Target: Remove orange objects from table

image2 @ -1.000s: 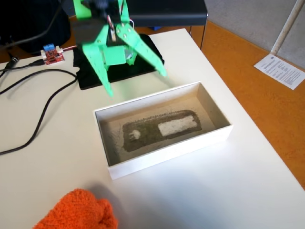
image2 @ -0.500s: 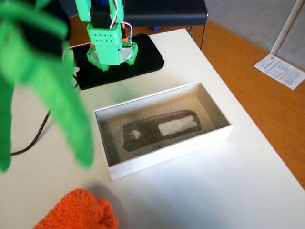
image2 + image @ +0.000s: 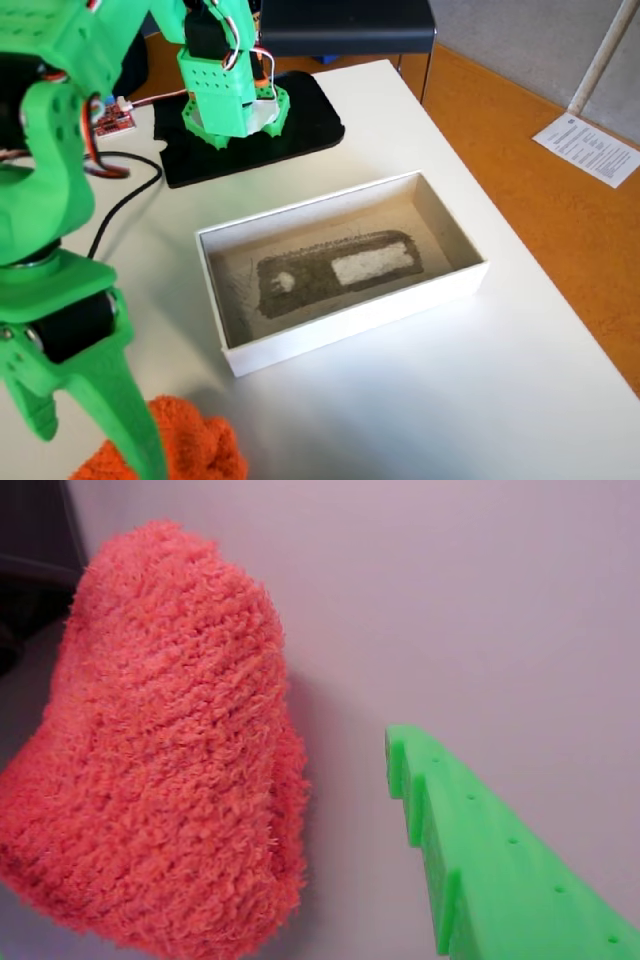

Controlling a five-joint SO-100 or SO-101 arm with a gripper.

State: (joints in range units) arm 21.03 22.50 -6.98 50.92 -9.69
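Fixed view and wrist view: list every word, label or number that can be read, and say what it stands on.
None can be read.
Sheet of paper on the orange floor: printed lines, too small to read.
Red circuit board: any markings too small to read.
Wrist view: no text at all.

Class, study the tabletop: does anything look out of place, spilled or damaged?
Only the orange fuzzy bundle looks out of place, lying loose at the table's near edge, outside the white box. Nothing looks spilled or broken.

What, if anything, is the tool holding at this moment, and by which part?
Nothing is held. The tool is open above the orange bundle, which lies on the table beside one finger.
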